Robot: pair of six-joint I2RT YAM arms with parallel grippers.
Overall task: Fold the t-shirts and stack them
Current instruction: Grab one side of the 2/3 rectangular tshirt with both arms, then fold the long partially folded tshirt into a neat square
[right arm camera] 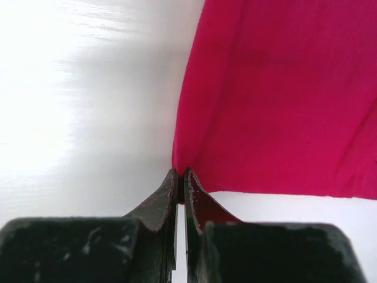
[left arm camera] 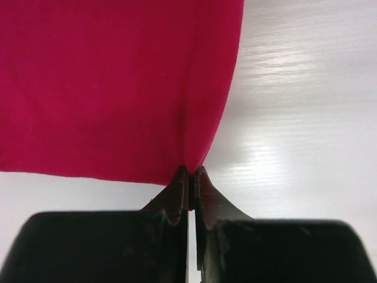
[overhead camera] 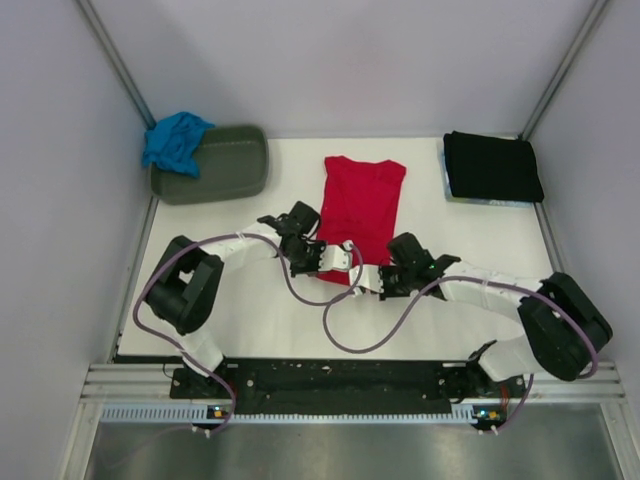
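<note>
Left pincer (left arm camera: 189, 177) grips the near hem of the red t-shirt (overhead camera: 362, 200), and my right pincer (right arm camera: 181, 177) grips it alongside; it lies central on the counter (overhead camera: 470, 235). Black t-shirt (overhead camera: 492, 167) sits folded far right, turquoise t-shirt (overhead camera: 175, 140) draped on the tub (overhead camera: 225, 165) far left.

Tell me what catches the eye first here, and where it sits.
The bright red t-shirt lies mid-table, its near hem pinched by the left claw and right claw, both shut. A folded black t-shirt lies far right; a crumpled turquoise t-shirt drapes over the grey-green tub far left.
</note>
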